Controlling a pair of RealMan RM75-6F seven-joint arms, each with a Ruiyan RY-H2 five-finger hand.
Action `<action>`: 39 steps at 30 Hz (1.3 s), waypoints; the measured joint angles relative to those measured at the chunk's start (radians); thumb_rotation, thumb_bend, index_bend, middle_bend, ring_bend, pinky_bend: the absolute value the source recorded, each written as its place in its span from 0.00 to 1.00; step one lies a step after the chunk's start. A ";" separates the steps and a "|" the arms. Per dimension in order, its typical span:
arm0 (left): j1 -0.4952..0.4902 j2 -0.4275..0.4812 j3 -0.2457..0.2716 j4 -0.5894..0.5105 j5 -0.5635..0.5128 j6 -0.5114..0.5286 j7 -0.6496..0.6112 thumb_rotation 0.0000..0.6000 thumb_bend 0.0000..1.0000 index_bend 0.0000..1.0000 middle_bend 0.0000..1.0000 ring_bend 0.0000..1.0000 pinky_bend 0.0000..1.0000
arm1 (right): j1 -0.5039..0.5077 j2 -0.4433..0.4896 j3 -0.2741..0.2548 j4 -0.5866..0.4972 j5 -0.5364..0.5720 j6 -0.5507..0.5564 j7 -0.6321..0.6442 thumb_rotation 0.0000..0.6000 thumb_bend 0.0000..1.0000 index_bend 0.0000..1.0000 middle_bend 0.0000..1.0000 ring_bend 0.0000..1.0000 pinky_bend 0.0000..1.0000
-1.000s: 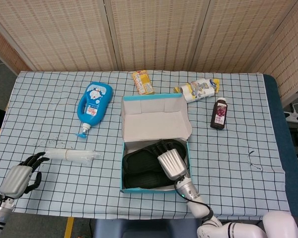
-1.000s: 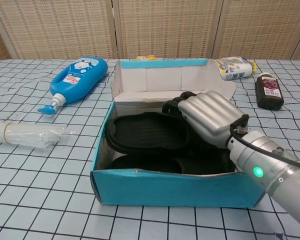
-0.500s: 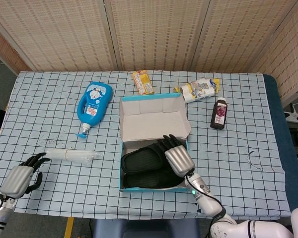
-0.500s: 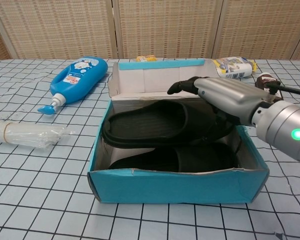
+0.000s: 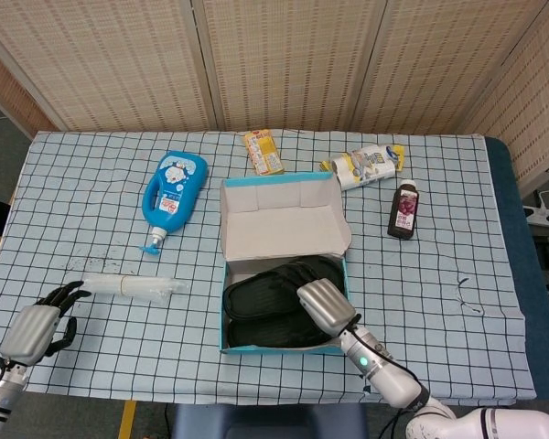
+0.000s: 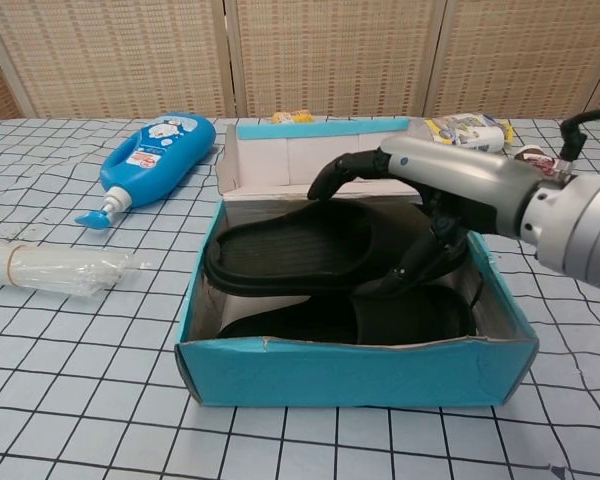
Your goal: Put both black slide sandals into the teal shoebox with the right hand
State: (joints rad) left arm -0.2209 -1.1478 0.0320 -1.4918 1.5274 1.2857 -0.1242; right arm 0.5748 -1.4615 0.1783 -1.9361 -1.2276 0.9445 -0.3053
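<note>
We see the right hand [image 6: 435,195] low in front, silver back turned up, dark fingers [image 6: 332,175] spread and curved downward, thumb reaching down apart from them, nothing pinched between. In the head view the right hand [image 5: 322,306] sits near the bottom centre, its forearm running down and right to a wrist with a green light, then out of frame. The left hand [image 5: 38,326] shows only in the head view, at the bottom left corner, back up, dark fingers loosely apart and pointing away from the body, holding nothing, forearm cut by the frame edge.
</note>
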 measured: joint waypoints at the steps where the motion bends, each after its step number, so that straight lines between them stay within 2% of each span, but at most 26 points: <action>1: 0.000 0.000 0.000 0.000 0.000 0.000 0.000 1.00 0.67 0.22 0.09 0.15 0.37 | -0.001 0.018 -0.003 -0.020 -0.017 0.000 0.006 1.00 0.05 0.31 0.25 0.02 0.10; 3: 0.000 0.001 0.001 -0.002 0.002 -0.001 0.003 1.00 0.67 0.22 0.09 0.15 0.37 | -0.005 0.034 -0.011 -0.038 -0.058 0.016 0.006 1.00 0.06 0.37 0.31 0.07 0.18; 5: -0.001 0.000 0.002 -0.003 0.004 -0.001 0.006 1.00 0.67 0.22 0.09 0.15 0.38 | -0.008 0.014 -0.016 -0.029 -0.086 0.047 -0.004 1.00 0.14 0.43 0.36 0.13 0.22; 7: -0.001 0.000 0.004 -0.004 0.006 -0.002 0.010 1.00 0.67 0.22 0.09 0.15 0.37 | -0.008 -0.021 -0.019 -0.008 -0.103 0.071 -0.018 1.00 0.30 0.49 0.43 0.22 0.26; 10: -0.001 0.000 0.003 -0.003 0.002 -0.005 0.010 1.00 0.67 0.22 0.09 0.15 0.37 | 0.003 -0.081 -0.019 0.050 -0.115 0.088 -0.037 1.00 0.45 0.55 0.46 0.26 0.30; 15: -0.001 0.002 0.004 -0.003 0.002 -0.006 0.009 1.00 0.67 0.22 0.09 0.15 0.37 | 0.053 -0.138 -0.003 0.144 -0.115 0.036 0.021 1.00 0.56 0.60 0.49 0.30 0.32; 20: -0.002 0.003 0.005 -0.002 0.003 -0.007 0.007 1.00 0.67 0.22 0.09 0.15 0.37 | 0.096 -0.201 0.012 0.246 -0.132 0.002 0.144 1.00 0.58 0.61 0.50 0.30 0.32; 23: -0.001 0.005 0.004 -0.002 0.002 -0.007 0.003 1.00 0.66 0.22 0.09 0.15 0.38 | 0.112 -0.236 0.006 0.308 -0.158 0.002 0.172 1.00 0.58 0.62 0.50 0.30 0.32; 39: -0.002 0.007 0.008 -0.004 0.007 -0.009 0.002 1.00 0.67 0.22 0.09 0.15 0.38 | 0.147 -0.290 -0.095 0.469 -0.167 -0.063 0.095 1.00 0.58 0.62 0.50 0.30 0.32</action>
State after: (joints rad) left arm -0.2232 -1.1404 0.0399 -1.4960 1.5341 1.2767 -0.1221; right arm 0.7220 -1.7511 0.0835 -1.4668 -1.3947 0.8816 -0.2101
